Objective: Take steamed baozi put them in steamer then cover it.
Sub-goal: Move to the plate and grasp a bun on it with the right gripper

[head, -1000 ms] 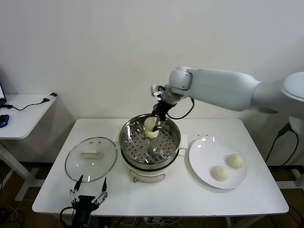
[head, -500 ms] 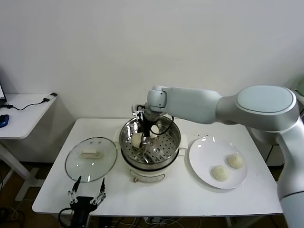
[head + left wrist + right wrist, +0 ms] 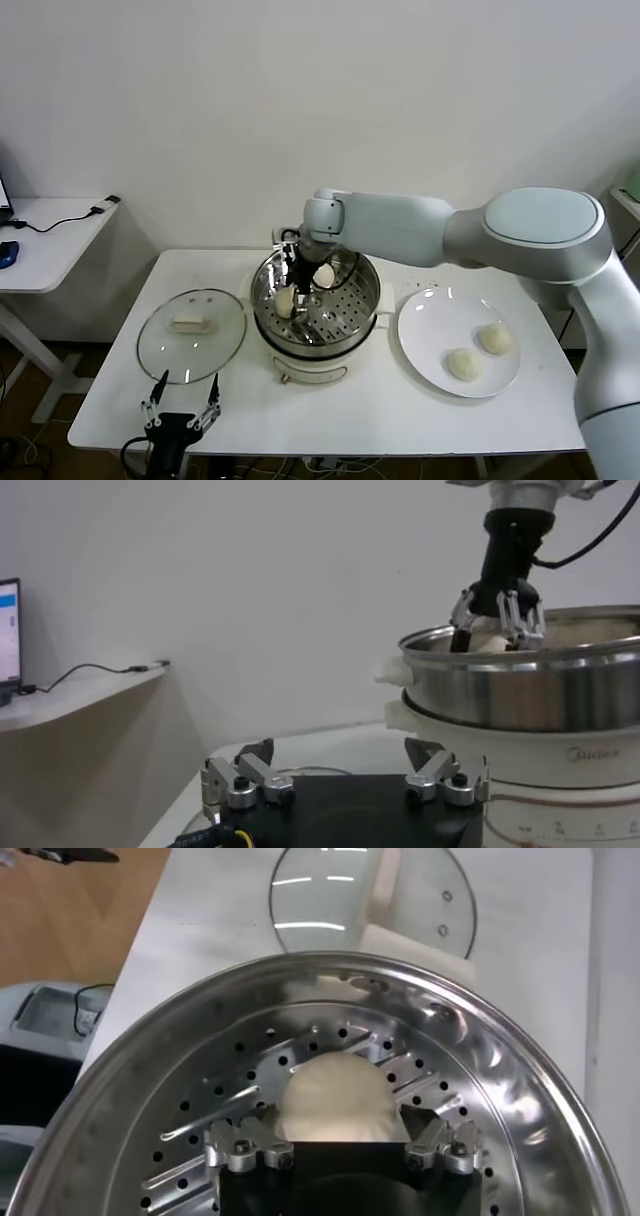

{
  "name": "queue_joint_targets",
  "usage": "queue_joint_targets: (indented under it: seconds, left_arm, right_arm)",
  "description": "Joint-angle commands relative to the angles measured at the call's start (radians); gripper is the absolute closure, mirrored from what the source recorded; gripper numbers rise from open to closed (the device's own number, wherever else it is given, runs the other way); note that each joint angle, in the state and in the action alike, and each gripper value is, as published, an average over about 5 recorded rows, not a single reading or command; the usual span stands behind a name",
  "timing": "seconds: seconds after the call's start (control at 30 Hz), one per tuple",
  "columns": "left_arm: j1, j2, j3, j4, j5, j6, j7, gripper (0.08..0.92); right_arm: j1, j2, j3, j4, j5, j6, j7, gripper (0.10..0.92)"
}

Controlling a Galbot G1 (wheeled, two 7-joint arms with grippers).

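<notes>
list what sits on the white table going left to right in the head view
cover → steamer, with the right pincer down inside it by a baozi → white plate with two baozi. The left pincer waits at the table's near edge, below the cover.

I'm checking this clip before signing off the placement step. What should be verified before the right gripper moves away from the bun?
1. Right gripper is inside the steamer rim, open around a baozi: ok.
2. That baozi is over the perforated tray: ok.
3. That baozi actually rests on the tray: cannot tell.
4. That baozi is apart from the second baozi in the steamer: ok.
5. Cover is off, lying on the table to the steamer's left: ok.
6. Left gripper is open at the table's near edge, out of the way: ok.
</notes>
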Motion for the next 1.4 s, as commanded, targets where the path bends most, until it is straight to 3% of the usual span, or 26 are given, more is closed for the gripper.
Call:
queue_joint_targets:
  seconds: [0.03,0.43,0.73,1.03,1.4]
  left_arm:
    - [0.002,0.001,0.000,-0.003,-0.002,-0.001,0.000,0.177]
    - [0.015,-0.002,0.011,-0.010,0.014,-0.007,0.001,0.177]
    - [0.017,-0.005,0.008,-0.021,0.026,0.003,0.002,0.177]
    - [0.030,-0.008,-0.002,-0.027,0.031,0.002,0.002,0.177]
    - [0.041,-0.015,-0.014,-0.017,0.032,-0.002,0.001,0.177]
  right_arm:
    - [0.144,-0.161,-0.007,0.143,0.017,0.007,-0.028,0.203]
    - [0.304,-0.690,-0.089,0.459,-0.166,0.069,-0.093,0.203]
    - [0.115,-0.965,-0.016,0.577,-0.402,0.080,-0.090,0.203]
    - [-0.275,-1.018,0.227,0.472,-0.649,0.102,-0.096,0.203]
    - [-0.465,-0.927,0.371,0.344,-0.724,0.112,-0.077,0.203]
